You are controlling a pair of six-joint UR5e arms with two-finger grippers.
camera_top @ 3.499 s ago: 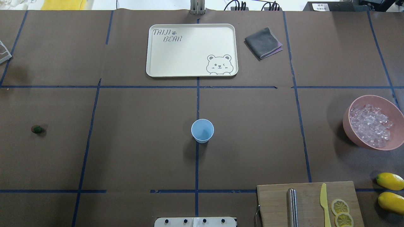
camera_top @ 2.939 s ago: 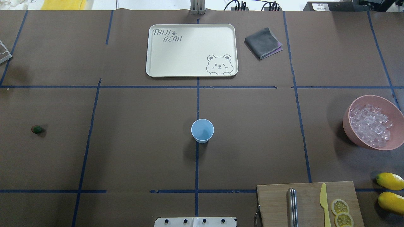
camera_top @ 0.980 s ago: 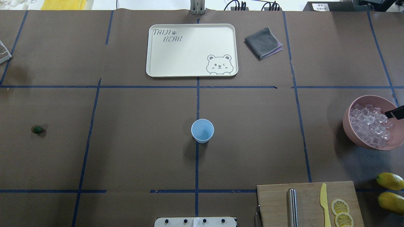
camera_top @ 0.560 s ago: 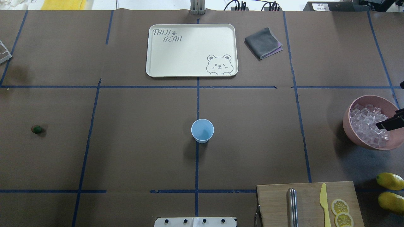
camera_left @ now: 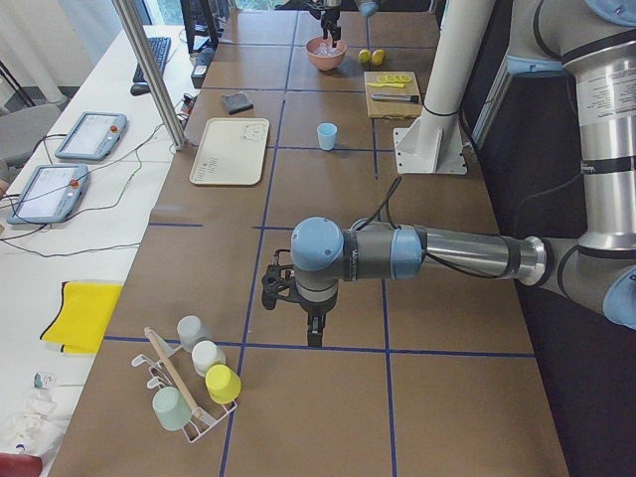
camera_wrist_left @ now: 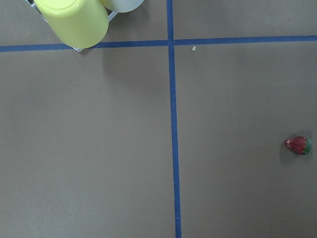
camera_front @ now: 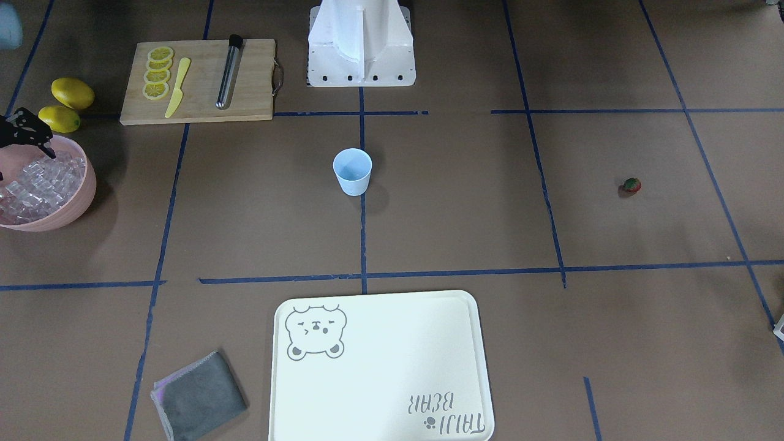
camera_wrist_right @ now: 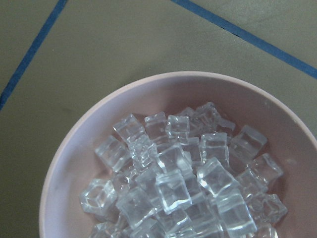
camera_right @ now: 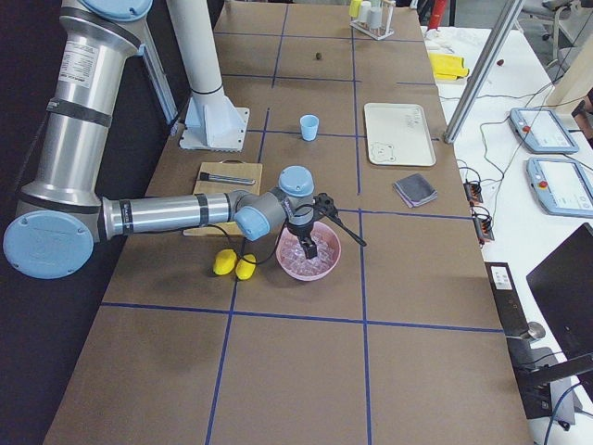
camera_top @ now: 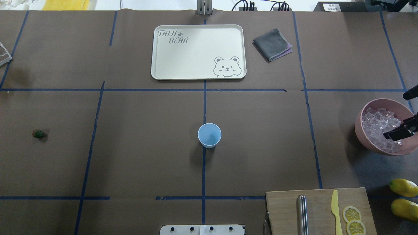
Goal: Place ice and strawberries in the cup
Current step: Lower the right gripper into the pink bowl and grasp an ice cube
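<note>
The pale blue cup stands upright and empty at the table's middle. Several clear ice cubes fill a pink bowl at the right edge; the right wrist view looks straight down on the ice. My right gripper hangs over the bowl, open and empty, with its fingers spread above the cubes. The tiny red strawberry lies far left, and also shows in the left wrist view. My left gripper shows only in the exterior left view, above bare table, empty, but I cannot tell whether it is open or closed.
A cream bear tray and a folded grey cloth lie at the far side. A wooden cutting board with a metal rod, a yellow knife and lemon slices sits front right, two lemons beside it. A rack of cups stands near the left arm.
My right gripper has come in from the right edge and moved over the ice bowl. The cup, strawberry and ice have not moved.
</note>
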